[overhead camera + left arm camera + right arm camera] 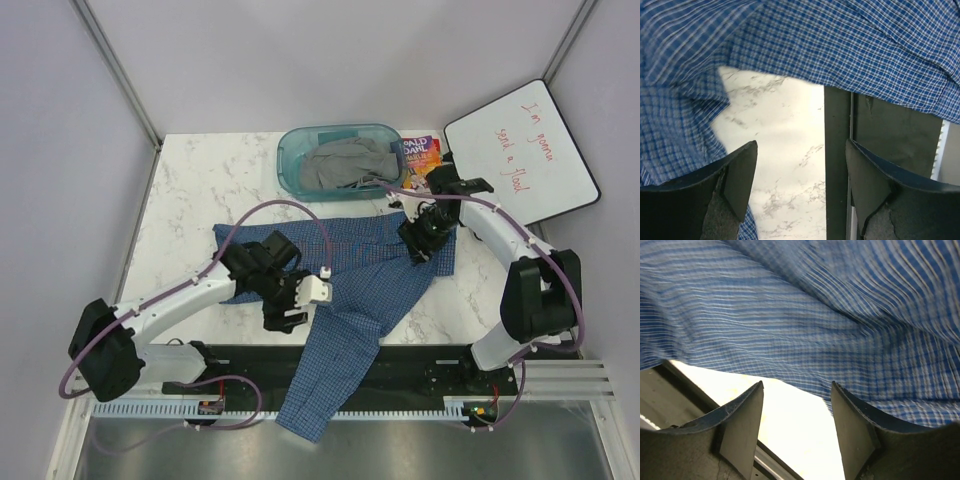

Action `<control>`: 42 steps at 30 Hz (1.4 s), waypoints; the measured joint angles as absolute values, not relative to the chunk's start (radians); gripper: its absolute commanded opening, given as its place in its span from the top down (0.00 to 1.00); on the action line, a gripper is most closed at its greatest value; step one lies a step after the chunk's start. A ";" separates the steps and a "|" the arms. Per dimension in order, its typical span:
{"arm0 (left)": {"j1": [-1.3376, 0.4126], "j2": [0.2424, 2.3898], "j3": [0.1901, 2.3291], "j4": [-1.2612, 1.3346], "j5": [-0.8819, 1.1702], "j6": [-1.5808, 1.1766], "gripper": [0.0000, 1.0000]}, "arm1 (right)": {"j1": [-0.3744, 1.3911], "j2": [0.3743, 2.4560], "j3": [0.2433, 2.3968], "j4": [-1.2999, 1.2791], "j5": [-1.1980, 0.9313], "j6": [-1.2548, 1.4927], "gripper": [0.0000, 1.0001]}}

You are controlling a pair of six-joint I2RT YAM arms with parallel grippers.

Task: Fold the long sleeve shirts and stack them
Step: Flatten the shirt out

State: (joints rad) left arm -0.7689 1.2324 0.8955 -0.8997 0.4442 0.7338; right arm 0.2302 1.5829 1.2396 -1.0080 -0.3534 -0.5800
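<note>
Nearest of all, one end of the blue checked shirt (370,270) spills past the surface's (190,190) near edge and hangs over the dark rail (420,365), below and behind the left tool (801,146). That tool is released. Its jaws are spread with bare marble and rail between them, and cloth lies just ahead of the fingertips and along its left side.

The shirt's longest run goes diagonally from that hanging end up toward the right tool (797,386). A broader spread crosses the surface beyond the left tool. I cannot tell which end carries the collar.

The right tool is also released, jaws parted, with rumpled checked fabric just past its tips and nothing pinched.

The cloth looks thin, light and limp. It will likely sag and drag rather than hold a shape, and the overhanging part may pull the rest toward the edge. Hems, shoulder seams or a cuff look like the best holds, taken as a pinch through a raised fold, one tool at each end of an edge.

Farther off, beyond the right tool, a teal bin (290,165) holds grey cloth (340,165).
</note>
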 measured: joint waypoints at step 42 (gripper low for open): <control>-1.346 1.462 1.463 -0.786 0.437 0.666 0.98 | -0.091 1.792 1.574 -1.055 -0.391 -0.419 1.00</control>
State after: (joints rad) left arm -1.3457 1.4620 1.4628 -0.7864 0.4374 0.6662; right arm -0.0910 1.7920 1.5738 -1.0546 -0.3908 -0.4187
